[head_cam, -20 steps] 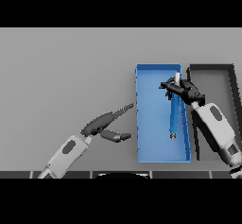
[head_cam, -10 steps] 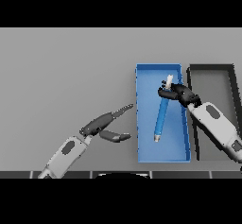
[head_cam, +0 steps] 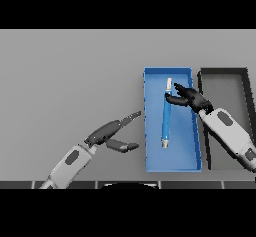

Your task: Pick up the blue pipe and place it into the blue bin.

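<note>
Grey table [head_cam: 70, 81], blue pipe [head_cam: 166, 116] inside blue bin [head_cam: 150, 131], right hand [head_cam: 189, 97] seemingly touching.

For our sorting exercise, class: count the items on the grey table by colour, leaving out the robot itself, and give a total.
Blue: 2, the blue bin and the blue pipe lying inside it
Black: 1, the black bin just to the right of the blue one
Total: 3
</note>
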Controlling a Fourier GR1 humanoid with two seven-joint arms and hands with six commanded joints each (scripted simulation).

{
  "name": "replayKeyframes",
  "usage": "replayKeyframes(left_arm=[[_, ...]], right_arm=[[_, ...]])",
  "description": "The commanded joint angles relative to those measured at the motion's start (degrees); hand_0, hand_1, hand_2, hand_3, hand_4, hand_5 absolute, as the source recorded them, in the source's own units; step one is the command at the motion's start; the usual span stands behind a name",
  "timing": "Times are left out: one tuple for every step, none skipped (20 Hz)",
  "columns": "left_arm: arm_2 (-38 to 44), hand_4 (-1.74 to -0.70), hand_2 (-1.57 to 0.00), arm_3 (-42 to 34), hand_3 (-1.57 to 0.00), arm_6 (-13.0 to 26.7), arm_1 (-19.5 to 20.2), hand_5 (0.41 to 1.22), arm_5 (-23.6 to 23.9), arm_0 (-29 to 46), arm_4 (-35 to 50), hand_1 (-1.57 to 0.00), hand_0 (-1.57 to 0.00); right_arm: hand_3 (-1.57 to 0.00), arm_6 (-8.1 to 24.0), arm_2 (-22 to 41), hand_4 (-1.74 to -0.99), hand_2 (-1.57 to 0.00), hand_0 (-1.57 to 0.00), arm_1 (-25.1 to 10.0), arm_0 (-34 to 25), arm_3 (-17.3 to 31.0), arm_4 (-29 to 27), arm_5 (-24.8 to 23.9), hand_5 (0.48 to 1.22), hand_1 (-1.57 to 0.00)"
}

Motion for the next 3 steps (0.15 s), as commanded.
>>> replayKeyframes(left_arm=[[-0.07,-0.83,0.00,-0.53,0.00,0.30,0.23,0.472,0.09,0.32,-0.03,0.00,0.00],[-0.16,-0.83,0.00,-0.59,0.00,-0.21,0.23,0.473,0.06,0.47,-0.08,0.00,0.00],[-0.27,-0.83,0.00,-0.73,0.00,0.04,0.17,0.474,0.02,0.48,-0.03,0.00,0.00]], right_arm=[[-0.01,0.51,-0.14,-1.186,-0.01,-0.02,0.29,-0.34,0.13,-0.30,-0.28,0.766,-0.01],[-0.01,-0.22,-0.27,-1.186,-0.01,-0.02,0.31,0.05,0.34,-0.39,-0.16,0.767,-0.01],[-0.01,0.30,-0.06,-1.186,-0.01,-0.02,-0.11,0.21,-0.45,-0.38,0.01,0.769,-0.01]])
